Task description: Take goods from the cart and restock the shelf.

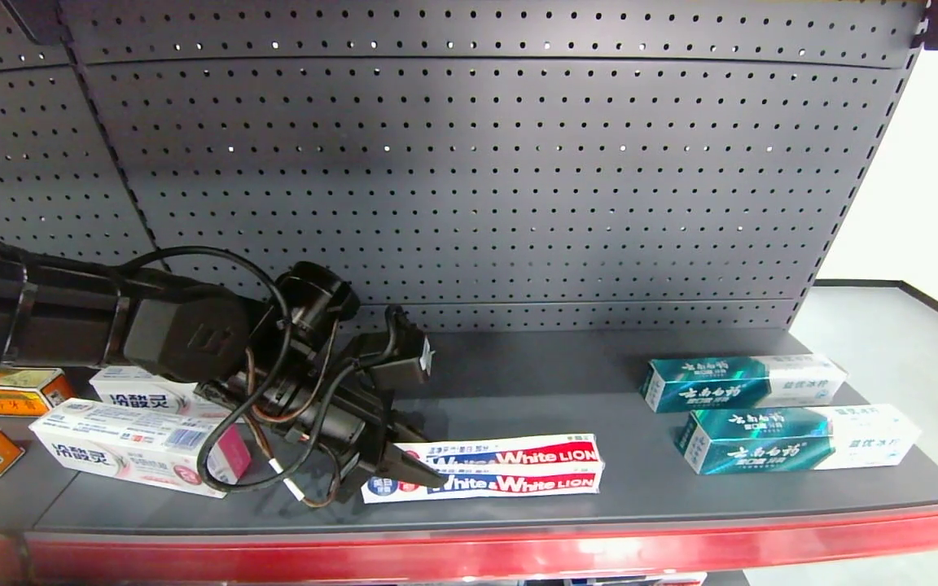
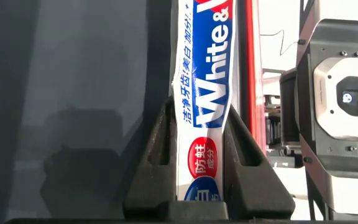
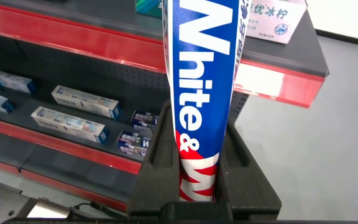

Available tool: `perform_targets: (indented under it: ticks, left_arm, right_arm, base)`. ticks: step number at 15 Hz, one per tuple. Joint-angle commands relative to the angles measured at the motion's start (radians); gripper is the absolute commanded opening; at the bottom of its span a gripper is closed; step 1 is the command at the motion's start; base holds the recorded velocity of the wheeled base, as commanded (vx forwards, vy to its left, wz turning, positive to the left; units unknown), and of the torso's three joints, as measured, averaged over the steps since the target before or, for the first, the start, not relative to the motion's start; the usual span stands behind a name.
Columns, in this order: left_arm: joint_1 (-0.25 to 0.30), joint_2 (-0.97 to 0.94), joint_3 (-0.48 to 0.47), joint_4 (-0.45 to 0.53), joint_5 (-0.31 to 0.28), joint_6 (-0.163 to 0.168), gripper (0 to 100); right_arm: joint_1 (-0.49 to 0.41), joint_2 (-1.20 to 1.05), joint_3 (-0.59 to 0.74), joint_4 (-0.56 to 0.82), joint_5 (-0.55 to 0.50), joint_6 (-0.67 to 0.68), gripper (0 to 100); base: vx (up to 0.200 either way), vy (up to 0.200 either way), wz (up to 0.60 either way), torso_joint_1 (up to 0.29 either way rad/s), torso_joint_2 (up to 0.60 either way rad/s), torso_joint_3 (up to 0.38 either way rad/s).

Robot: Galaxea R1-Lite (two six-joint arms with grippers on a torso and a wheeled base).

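Two white, red and blue toothpaste boxes lie side by side on the grey shelf, the rear box just behind the front box. My left gripper is shut on the left end of the front box, which rests flat near the shelf's red front lip. In the left wrist view that box runs out from between the gripper. My right gripper is shut on another toothpaste box of the same kind, held in front of the shelves.
Two green and white boxes lie at the shelf's right end. Pink and white boxes and orange boxes lie at the left. Bare shelf shows between the middle and right groups. Lower shelves hold several boxes.
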Motion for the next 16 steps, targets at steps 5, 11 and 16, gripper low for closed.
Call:
perform_targets:
  ticks: [5,11,16]
  left_arm:
    - [-0.001,0.021,-0.002,-0.007,0.0,-0.001,0]
    - [-0.001,0.03,-0.002,-0.007,0.002,-0.001,100]
    - [-0.001,0.02,-0.002,-0.007,0.002,0.0,100]
  right_arm:
    - [0.0,-0.002,0.0,-0.001,0.001,-0.001,0]
    - [0.001,-0.002,0.003,-0.001,0.001,0.005,0]
    - [0.0,-0.002,0.003,-0.001,0.001,0.005,0]
  base:
    - [0.0,0.0,0.0,0.0,0.0,0.0]
    - [0.0,0.0,0.0,0.0,0.0,0.0]
    - [0.0,0.0,0.0,0.0,0.0,0.0]
